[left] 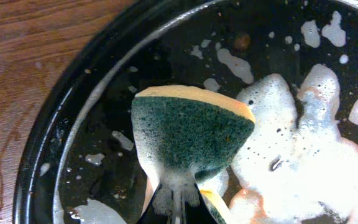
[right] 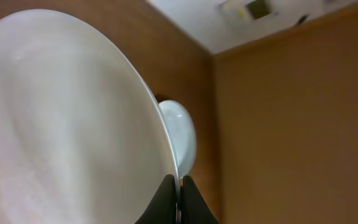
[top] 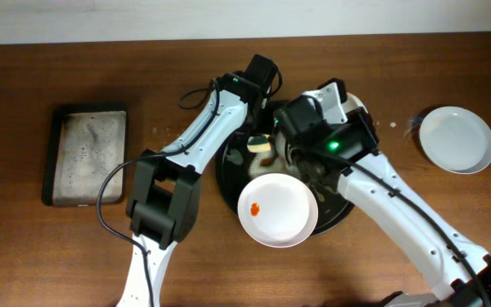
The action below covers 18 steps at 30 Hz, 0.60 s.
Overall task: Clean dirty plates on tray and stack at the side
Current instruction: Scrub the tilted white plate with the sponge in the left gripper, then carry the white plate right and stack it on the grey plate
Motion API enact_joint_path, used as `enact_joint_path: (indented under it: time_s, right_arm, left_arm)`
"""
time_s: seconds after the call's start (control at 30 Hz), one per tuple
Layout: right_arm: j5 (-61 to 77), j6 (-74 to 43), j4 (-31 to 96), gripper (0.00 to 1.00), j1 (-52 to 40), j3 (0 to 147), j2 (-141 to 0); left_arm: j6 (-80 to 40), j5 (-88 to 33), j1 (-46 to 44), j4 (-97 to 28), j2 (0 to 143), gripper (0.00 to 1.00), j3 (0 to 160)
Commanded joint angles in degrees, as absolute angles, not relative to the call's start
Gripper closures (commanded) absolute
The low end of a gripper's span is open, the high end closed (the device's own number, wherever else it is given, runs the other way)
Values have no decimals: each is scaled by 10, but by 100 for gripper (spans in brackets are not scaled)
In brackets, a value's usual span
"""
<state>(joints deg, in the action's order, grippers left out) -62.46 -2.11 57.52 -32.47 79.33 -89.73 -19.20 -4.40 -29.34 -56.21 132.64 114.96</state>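
Foamy green sponge (left: 191, 134), glossy round plate (right: 73, 124)

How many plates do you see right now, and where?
3. One plate lies on the table at far right; a smeared plate sits at the tray's near edge; the right gripper pinches a third plate by its rim, mostly hidden overhead.

Soft even light; plate (right: 73, 124) blurred in right wrist view, foam (left: 291, 155) glaring white
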Motion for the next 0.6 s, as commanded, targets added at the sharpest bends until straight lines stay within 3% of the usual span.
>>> enact_joint_path:
  time_s: [0.0, 0.57]
  right_arm:
    - [-724, -8, 577, 96, -345, 806, -885]
    - [-729, 0, 578, 96, -379, 806, -885]
  left_arm:
    - [-183, -36, -286, -563, 1307, 99, 1144]
    - [-183, -36, -286, -563, 1307, 99, 1144]
